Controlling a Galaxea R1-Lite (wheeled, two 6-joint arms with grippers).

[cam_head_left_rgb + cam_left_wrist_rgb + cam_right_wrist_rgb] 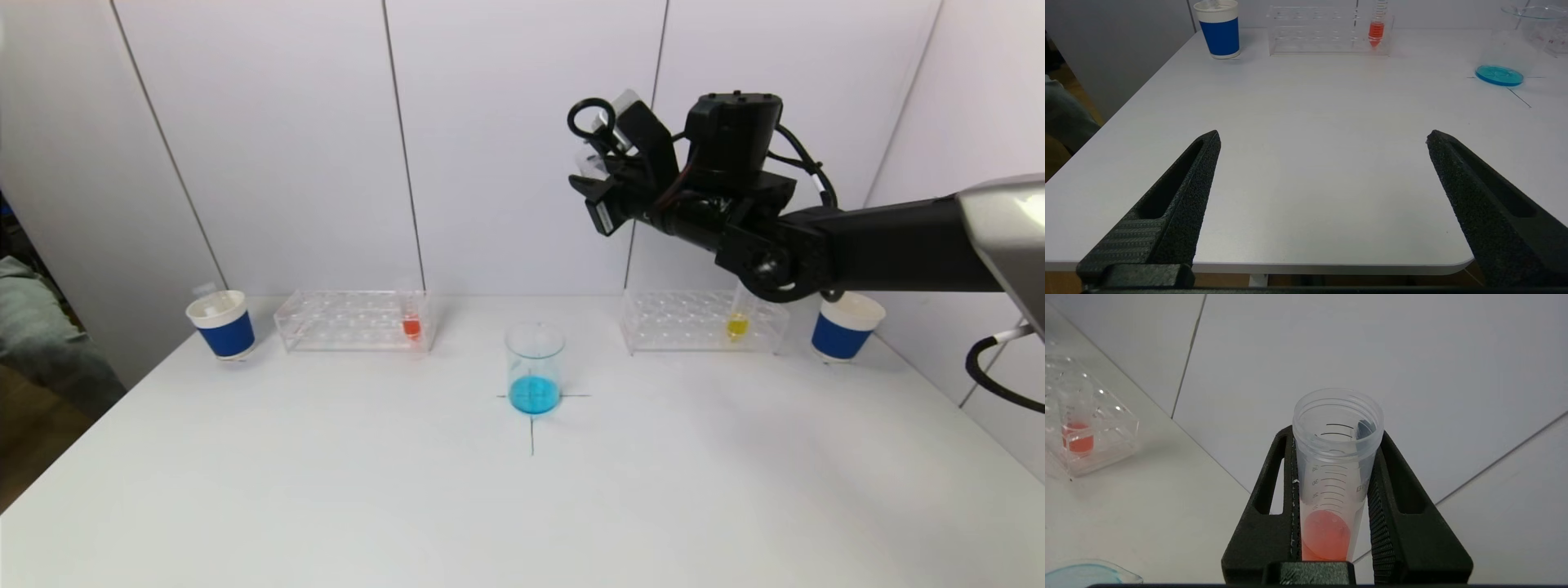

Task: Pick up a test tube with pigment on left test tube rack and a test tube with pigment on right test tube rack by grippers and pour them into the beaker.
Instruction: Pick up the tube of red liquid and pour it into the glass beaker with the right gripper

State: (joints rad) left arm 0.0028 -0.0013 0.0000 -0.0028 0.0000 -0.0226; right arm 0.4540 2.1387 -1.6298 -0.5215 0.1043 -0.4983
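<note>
My right gripper (600, 175) is raised high above the table, up and to the right of the beaker (535, 367), which holds blue liquid. In the right wrist view the gripper (1336, 435) is shut on a clear graduated test tube (1337, 465) with orange-red pigment at its bottom. The left rack (351, 320) holds a red-pigment tube (411, 325). The right rack (702, 321) holds a yellow-pigment tube (737, 325). My left gripper (1323, 139) is open and empty over the table's near edge, out of the head view.
A blue-and-white paper cup (222, 325) stands left of the left rack, another (846, 327) right of the right rack. A black cross is marked on the white table under the beaker. A wall stands close behind the racks.
</note>
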